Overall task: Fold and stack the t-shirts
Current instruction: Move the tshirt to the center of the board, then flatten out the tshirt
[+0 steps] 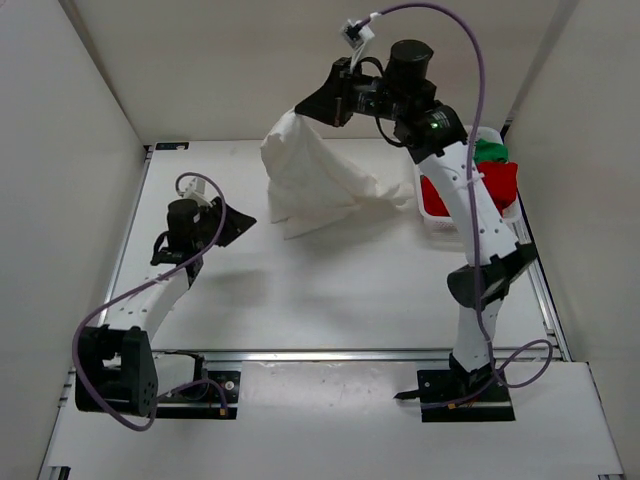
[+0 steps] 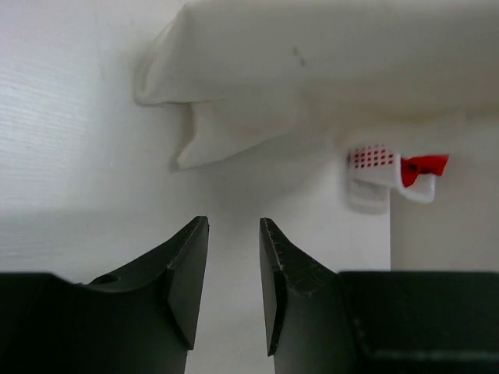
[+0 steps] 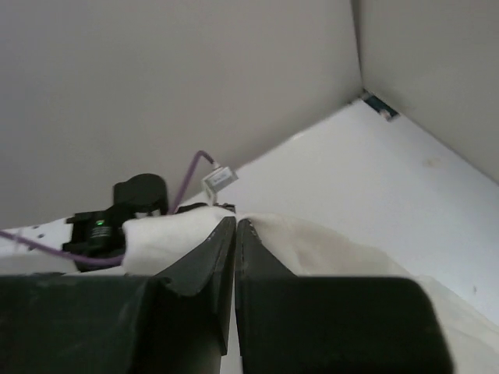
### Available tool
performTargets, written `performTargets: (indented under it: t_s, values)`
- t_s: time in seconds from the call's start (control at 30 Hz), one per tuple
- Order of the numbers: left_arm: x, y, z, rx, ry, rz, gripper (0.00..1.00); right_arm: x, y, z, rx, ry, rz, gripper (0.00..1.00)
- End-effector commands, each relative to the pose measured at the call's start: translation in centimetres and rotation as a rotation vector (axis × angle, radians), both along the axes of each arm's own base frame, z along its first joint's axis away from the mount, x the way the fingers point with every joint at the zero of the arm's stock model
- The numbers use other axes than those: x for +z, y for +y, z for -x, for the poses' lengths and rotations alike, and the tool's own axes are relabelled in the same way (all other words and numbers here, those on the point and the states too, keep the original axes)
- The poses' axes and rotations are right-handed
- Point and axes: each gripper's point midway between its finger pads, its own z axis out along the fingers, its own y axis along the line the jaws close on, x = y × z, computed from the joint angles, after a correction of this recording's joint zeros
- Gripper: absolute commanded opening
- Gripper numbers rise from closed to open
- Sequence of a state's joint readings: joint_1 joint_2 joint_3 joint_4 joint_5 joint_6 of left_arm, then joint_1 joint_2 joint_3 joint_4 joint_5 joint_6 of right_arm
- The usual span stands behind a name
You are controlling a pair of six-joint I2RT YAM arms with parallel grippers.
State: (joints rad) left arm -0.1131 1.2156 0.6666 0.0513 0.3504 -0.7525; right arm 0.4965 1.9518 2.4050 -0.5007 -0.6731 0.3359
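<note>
Right gripper (image 1: 303,108) clamped on cream-white shirt (image 1: 320,185); cloth hangs below, likely to unfurl. Left gripper (image 2: 234,224) half-open, empty; cloth ahead, probably next grasp.

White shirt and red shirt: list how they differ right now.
The white shirt hangs from the shut right tool; the red shirt lies bunched in the basket. The white shirt drapes onto the table; the red shirt is partly hidden by the right arm. Both are unfolded.

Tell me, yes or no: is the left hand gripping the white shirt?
No, the left hand stands open and empty; the cream-white shirt is apart, ahead of it.
</note>
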Motion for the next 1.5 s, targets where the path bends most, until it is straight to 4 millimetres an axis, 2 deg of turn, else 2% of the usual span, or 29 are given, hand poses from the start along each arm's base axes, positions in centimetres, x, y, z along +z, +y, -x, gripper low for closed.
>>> performTargets:
  t_s: [0.0,0.13,0.17,0.27,0.33,0.37,0.47,0.53,0.57,0.6,0.63,0.67,0.73,0.77,0.8,0.83,0.87,0.9,0.97,1.0,1.03,1.1,1.13,1.2,1.23,1.27,1.33,1.4,1.47]
  values:
    - [4.6,2.0,-0.4,0.032,-0.102,0.033,0.44,11.4,-4.3,6.6,0.051,-0.318,-0.148,0.00]
    - [6.4,4.7,-0.7,0.098,-0.128,0.012,0.44,12.1,-8.3,8.1,0.053,-0.370,-0.165,0.01]
    - [6.8,5.1,-0.8,0.106,-0.135,0.005,0.44,9.7,-9.4,6.3,0.024,-0.309,-0.145,0.00]
    - [7.5,5.7,-0.8,0.120,-0.144,-0.007,0.45,3.9,-11.4,4.7,0.047,-0.204,-0.141,0.00]
    - [7.0,6.0,-0.7,0.133,-0.137,-0.028,0.46,-2.1,-12.1,2.5,0.040,-0.118,-0.108,0.00]
    - [7.4,6.0,-0.7,0.130,-0.148,-0.032,0.46,-3.7,-12.5,1.7,0.031,-0.101,-0.100,0.00]
    - [5.2,5.2,0.0,0.117,-0.099,-0.068,0.48,-12.5,-13.4,-3.9,-0.017,0.079,-0.071,0.00]
    - [4.5,4.4,0.4,0.101,-0.090,-0.097,0.48,-14.8,-14.1,-7.4,-0.069,0.156,-0.066,0.00]
    - [3.7,4.4,0.5,0.105,-0.075,-0.117,0.49,-17.4,-14.7,-9.5,-0.118,0.236,-0.052,0.00]
    - [3.1,4.1,0.7,0.095,-0.062,-0.131,0.49,-15.5,-15.1,-10.9,-0.147,0.197,-0.050,0.00]
    - [2.1,3.8,0.9,0.090,-0.041,-0.144,0.50,-15.3,-15.4,-12.8,-0.184,0.208,-0.032,0.00]
    - [1.4,3.4,1.1,0.074,-0.026,-0.150,0.49,-14.0,-15.4,-14.5,-0.230,0.202,-0.018,0.00]
    - [0.3,2.7,1.4,0.059,0.001,-0.159,0.50,-11.5,-15.3,-16.7,-0.313,0.142,0.044,0.01]
    - [-0.9,2.6,1.5,0.058,0.025,-0.177,0.51,-10.3,-15.8,-18.1,-0.375,0.125,0.058,0.10]
    - [-0.7,2.5,1.2,0.058,0.015,-0.185,0.51,-10.1,-16.1,-18.5,-0.412,0.131,0.063,0.21]
    - [-1.0,2.2,1.0,0.056,0.028,-0.196,0.53,-10.7,-16.0,-18.1,-0.428,0.167,0.066,0.43]
    - [-1.5,1.6,0.7,0.039,0.044,-0.211,0.56,-11.3,-16.4,-17.3,-0.441,0.192,0.078,0.55]
    - [-1.8,1.4,0.6,0.027,0.050,-0.230,0.57,-12.0,-16.4,-16.9,-0.454,0.207,0.092,0.57]
    - [-2.1,0.1,-0.1,0.002,0.059,-0.293,0.62,-16.7,-16.5,-14.1,-0.518,0.296,0.186,0.55]
    - [-2.4,-0.3,-0.5,0.001,0.060,-0.321,0.62,-14.7,-16.3,-13.1,-0.554,0.209,0.182,0.50]
    - [-2.4,-0.5,-0.8,0.006,0.057,-0.331,0.64,-19.7,-15.6,-11.4,-0.546,0.296,0.234,0.47]
    - [-2.9,-0.6,-1.6,0.018,0.061,-0.335,0.68,-23.8,-15.4,-7.8,-0.554,0.331,0.275,0.30]
    - [-3.3,0.3,-2.2,0.044,0.077,-0.333,0.69,-24.3,-15.0,-6.4,-0.546,0.352,0.272,0.25]
    - [-4.0,1.3,-2.8,0.066,0.110,-0.274,0.71,-29.4,-14.1,-3.2,-0.514,0.424,0.331,0.14]
    - [-3.9,1.9,-3.2,0.083,0.105,-0.263,0.71,-30.0,-14.2,-2.7,-0.520,0.417,0.347,0.11]
    - [-4.4,2.9,-3.6,0.101,0.121,-0.233,0.72,-31.9,-14.0,-1.7,-0.529,0.441,0.390,0.09]
    - [-5.6,5.5,-4.1,0.178,0.165,-0.228,0.73,-33.8,-13.9,-0.7,-0.548,0.465,0.439,0.17]
    - [-6.2,5.8,-4.5,0.174,0.184,-0.219,0.75,-35.2,-13.8,0.0,-0.570,0.493,0.450,0.37]
    - [-7.3,6.3,-4.3,0.168,0.227,-0.265,0.76,-36.1,-13.4,0.7,-0.575,0.509,0.452,0.46]
